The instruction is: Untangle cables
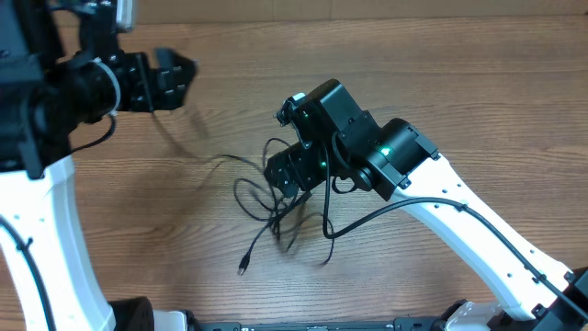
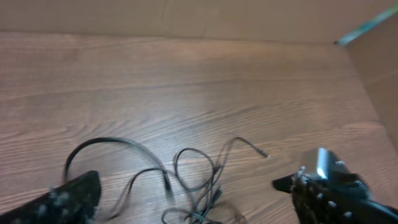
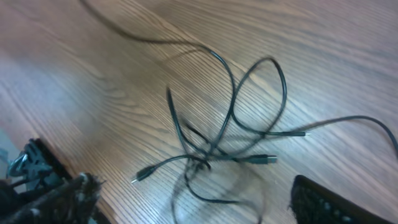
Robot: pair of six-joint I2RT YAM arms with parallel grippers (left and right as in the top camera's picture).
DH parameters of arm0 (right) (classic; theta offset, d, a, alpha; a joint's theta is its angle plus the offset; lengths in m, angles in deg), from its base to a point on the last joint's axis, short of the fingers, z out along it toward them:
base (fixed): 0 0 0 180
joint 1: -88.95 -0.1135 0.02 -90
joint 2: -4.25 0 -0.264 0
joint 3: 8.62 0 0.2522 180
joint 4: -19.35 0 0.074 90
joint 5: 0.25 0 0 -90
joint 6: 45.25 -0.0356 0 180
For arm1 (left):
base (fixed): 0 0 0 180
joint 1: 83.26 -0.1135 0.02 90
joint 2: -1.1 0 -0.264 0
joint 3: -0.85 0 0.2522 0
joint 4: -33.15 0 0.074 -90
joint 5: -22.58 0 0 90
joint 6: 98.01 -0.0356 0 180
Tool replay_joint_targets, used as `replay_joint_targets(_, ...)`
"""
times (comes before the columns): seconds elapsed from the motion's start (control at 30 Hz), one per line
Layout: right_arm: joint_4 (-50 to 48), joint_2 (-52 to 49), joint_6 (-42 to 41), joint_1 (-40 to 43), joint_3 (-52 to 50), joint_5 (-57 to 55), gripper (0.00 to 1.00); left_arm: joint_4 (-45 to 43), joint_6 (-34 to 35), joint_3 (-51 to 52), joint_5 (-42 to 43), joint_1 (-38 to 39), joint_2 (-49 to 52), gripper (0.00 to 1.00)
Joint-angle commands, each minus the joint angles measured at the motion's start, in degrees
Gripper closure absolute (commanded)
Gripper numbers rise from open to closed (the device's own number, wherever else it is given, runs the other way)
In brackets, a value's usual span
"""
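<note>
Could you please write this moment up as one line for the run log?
left gripper: open, empty | right gripper: open, over cables | cables: tangled, lying on table | task: not done

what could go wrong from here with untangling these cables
The right tool hangs open well above the cables, facing the knot; closing down there could pinch several strands and tighten it. The left tool is open and off to the side, so a one-sided pull may drag the whole bundle. The loose plug tip might snag in a loop.
</note>
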Motion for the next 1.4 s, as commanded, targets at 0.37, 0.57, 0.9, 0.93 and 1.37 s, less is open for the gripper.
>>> replay_joint_targets(0.37,-17.27,0.2,8.94,-6.32,-20.2,2.86,0.03,-0.2,3.56,-0.85,-9.29,0.57,-0.92,0.0)
replay_joint_targets(0.57,-31.91,-1.4,19.41,-7.26,-30.12,0.63,0.03,1.64,3.52,-0.85,-9.27,0.59,-0.9,0.0)
replay_joint_targets(0.9,-40.81,-11.56,17.53,-7.17,-29.86,0.44,0.96,3.06,2.47,-0.85,-9.29,0.59,-0.9,0.0)
replay_joint_targets(0.93,-39.58,-11.08,17.11,-7.15,-29.16,0.46,0.96,3.04,2.45,-0.85,-9.29,0.59,-0.92,0.0)
replay_joint_targets(1.37,5.05,-1.01,12.17,-5.79,37.81,-14.12,0.96,4.39,2.45,-0.83,-9.29,0.68,-0.7,0.0)
